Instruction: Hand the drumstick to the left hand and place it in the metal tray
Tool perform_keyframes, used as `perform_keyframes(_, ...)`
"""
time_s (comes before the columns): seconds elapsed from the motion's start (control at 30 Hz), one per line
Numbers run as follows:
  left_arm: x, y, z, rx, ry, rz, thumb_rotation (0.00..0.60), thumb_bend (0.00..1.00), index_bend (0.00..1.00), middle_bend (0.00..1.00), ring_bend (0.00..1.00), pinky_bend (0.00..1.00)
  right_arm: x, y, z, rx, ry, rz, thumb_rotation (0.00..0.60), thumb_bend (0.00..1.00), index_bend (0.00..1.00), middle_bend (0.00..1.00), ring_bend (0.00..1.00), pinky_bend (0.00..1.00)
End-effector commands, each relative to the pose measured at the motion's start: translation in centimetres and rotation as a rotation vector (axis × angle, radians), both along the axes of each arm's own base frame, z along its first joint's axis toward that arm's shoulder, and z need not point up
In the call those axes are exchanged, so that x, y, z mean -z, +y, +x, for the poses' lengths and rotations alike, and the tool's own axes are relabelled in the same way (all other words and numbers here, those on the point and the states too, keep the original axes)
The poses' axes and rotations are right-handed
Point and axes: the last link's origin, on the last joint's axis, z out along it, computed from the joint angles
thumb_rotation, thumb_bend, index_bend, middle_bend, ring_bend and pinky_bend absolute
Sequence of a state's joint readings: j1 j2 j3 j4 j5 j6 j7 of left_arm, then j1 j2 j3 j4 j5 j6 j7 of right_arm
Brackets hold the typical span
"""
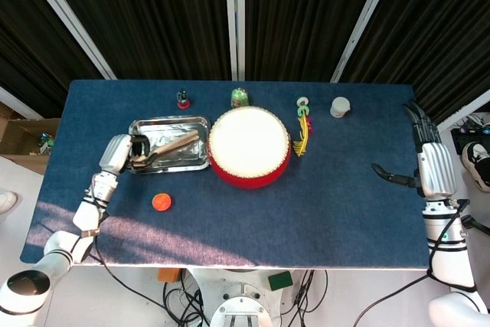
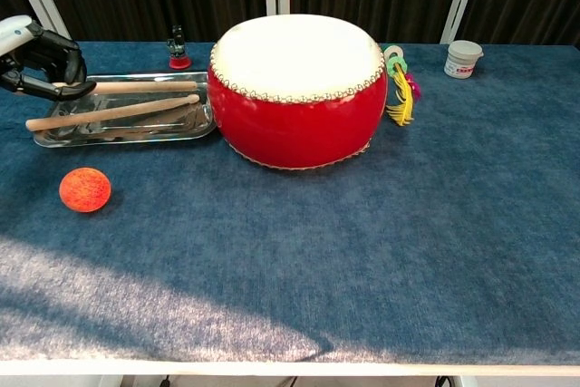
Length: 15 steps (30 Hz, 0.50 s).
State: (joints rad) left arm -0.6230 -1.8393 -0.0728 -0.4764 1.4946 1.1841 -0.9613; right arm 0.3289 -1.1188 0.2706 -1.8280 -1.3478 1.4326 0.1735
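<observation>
My left hand (image 2: 41, 62) grips the butt of a wooden drumstick (image 2: 136, 87) at the left end of the metal tray (image 2: 54, 140). The stick runs level and low along the tray's far side, its tip toward the red drum (image 2: 299, 88). A second drumstick (image 2: 113, 111) lies slanted inside the tray. In the head view the left hand (image 1: 126, 152) sits at the tray's (image 1: 170, 119) left edge, and the two sticks (image 1: 172, 145) nearly overlap. My right hand (image 1: 432, 166) is open and holds nothing, out at the table's right edge.
The drum (image 1: 249, 145) stands right against the tray's right end. An orange ball (image 2: 84, 189) lies in front of the tray. A small figurine (image 2: 178, 48), a ringed tassel (image 2: 400, 88) and a white jar (image 2: 463, 58) stand along the back.
</observation>
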Motion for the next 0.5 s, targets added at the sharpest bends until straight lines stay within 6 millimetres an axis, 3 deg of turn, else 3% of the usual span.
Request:
perform_keyframes(0.03,0.3,0.1,0.2,0.005,0.007,-0.008,0.600,0.48,0.73,0.73,0.67,0.65,0.0,0.1,-0.1,0.004,-0.003,-0.002,0.600,0.05,0.00,0.01,0.00,0.09)
perform_keyframes(0.13,0.5,0.2,0.0,0.000,0.026,-0.013,0.600,0.47,0.72,0.69,0.61,0.61,-0.1,0.3,-0.3,0.010,-0.007,-0.004,0.600,0.05,0.00,0.01,0.00,0.09)
perform_keyframes(0.27,0.8,0.3,-0.4,-0.015,0.062,-0.020,0.600,0.46,0.67,0.57,0.44,0.49,-0.2,0.4,-0.4,0.012,-0.014,-0.004,0.600,0.05,0.00,0.02,0.00,0.09)
perform_keyframes(0.37,1.0,0.3,-1.0,-0.023,0.126,-0.030,0.600,0.43,0.62,0.45,0.33,0.39,-0.2,0.5,-0.4,0.013,-0.013,-0.001,0.600,0.05,0.00,0.02,0.00,0.09)
perform_keyframes(0.5,0.8,0.2,-1.7,-0.045,0.164,-0.017,0.600,0.37,0.47,0.30,0.23,0.31,-0.2,0.6,-0.5,0.015,-0.013,-0.001,0.600,0.05,0.00,0.02,0.00,0.09)
